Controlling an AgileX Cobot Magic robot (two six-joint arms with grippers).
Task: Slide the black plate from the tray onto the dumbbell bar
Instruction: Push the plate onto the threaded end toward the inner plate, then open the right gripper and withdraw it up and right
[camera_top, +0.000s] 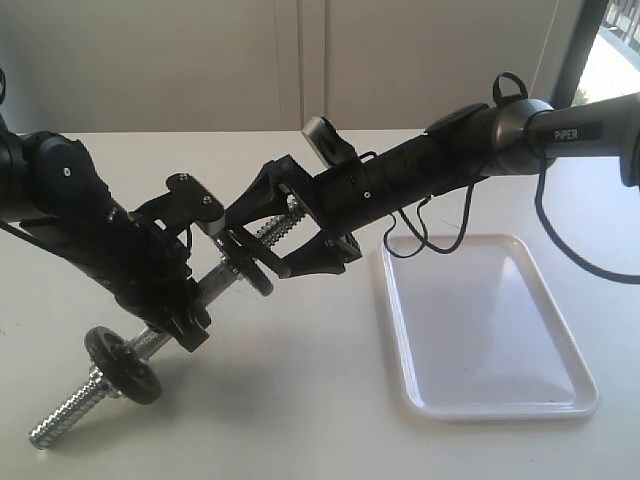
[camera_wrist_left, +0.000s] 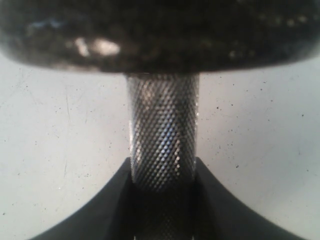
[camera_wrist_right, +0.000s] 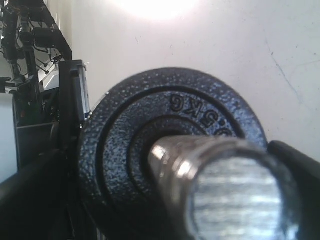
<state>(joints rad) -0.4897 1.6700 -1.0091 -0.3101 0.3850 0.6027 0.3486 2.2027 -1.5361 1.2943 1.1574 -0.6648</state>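
My left gripper (camera_top: 185, 322) is shut on the knurled middle of the dumbbell bar (camera_top: 215, 282) and holds it tilted above the table. In the left wrist view the bar (camera_wrist_left: 162, 135) runs out from between the dark fingers (camera_wrist_left: 112, 210). The black plate (camera_top: 250, 265) sits threaded on the bar's upper end, and my right gripper (camera_top: 250, 250) is open around it. Close up, that plate (camera_wrist_right: 125, 130) rings the chrome bar end (camera_wrist_right: 235, 200), with a finger (camera_wrist_right: 300, 170) at its side. The white tray (camera_top: 490, 408) lies to the right with nothing in it.
A second black disc (camera_top: 122, 365) sits on the bar's lower end near the table, with threaded rod sticking out beyond it. A blurred black disc (camera_wrist_left: 160, 35) spans the left wrist view. The right arm's cable (camera_top: 430, 235) hangs over the tray's far edge.
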